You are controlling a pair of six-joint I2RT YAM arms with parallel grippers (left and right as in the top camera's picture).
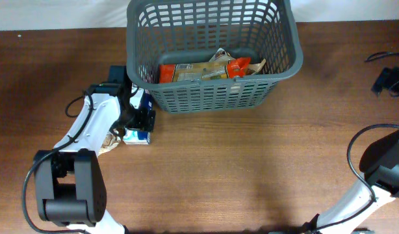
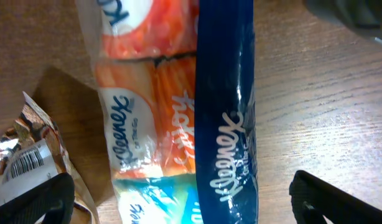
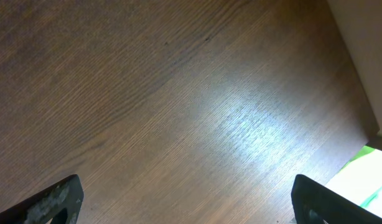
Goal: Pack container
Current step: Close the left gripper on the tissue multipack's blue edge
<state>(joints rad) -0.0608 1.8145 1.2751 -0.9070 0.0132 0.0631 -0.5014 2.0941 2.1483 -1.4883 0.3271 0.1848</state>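
A large dark grey plastic basket (image 1: 212, 97) is seen standing upright at the far middle of the wooden table (image 1: 251, 169), its far edge cut off by the top of the overhead view. It is rectangular, with lattice-slotted walls flaring outward to a thick rim, and its top is open. A few food packets (image 1: 206, 70), brown and orange, are laid on its bottom, against the near wall.

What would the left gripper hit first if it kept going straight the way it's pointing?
The tissue pack. It lies on the table straight ahead, between the open fingers of the left gripper. A crinkled foil packet beside one finger might be brushed too, though depth is hard to judge.
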